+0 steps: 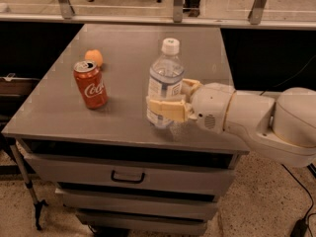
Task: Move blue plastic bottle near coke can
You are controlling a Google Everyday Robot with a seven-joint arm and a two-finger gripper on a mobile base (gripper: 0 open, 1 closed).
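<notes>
The blue plastic bottle point(165, 81) is clear with a white cap and a white-and-blue label, and it stands upright near the middle front of the grey table point(123, 48). My gripper point(168, 100) reaches in from the right and is shut on the bottle's lower half, one beige finger point(165, 109) across its front. The coke can point(91, 84) stands upright to the left, about a bottle's width and a half away from the bottle.
A small round orange fruit point(94, 58) lies just behind the can. The table is a cabinet with drawers point(127, 176) below its front edge. A railing and a walkway run behind the table. My white arm point(261, 120) fills the right side.
</notes>
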